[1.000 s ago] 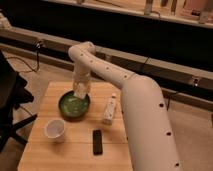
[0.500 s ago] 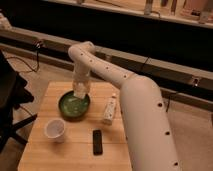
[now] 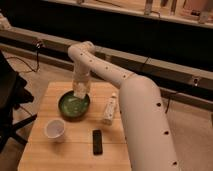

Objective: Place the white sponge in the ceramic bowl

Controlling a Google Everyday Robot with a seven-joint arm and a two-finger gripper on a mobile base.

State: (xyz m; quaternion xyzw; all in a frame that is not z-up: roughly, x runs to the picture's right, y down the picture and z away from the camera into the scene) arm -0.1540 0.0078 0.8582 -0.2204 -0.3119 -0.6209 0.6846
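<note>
The green ceramic bowl (image 3: 73, 105) sits on the left half of the wooden table (image 3: 45, 160). My gripper (image 3: 79, 93) hangs straight down over the bowl's far rim, at the end of the white arm that reaches in from the right. It is shut on a pale block, the white sponge (image 3: 79, 92), held just above the inside of the bowl. The arm's wrist hides the upper part of the sponge.
A white cup (image 3: 55, 129) stands in front of the bowl. A white bottle (image 3: 109, 109) lies to the right of the bowl, and a black remote-like bar (image 3: 97, 141) lies near the front edge. A dark chair (image 3: 11, 100) is at the left.
</note>
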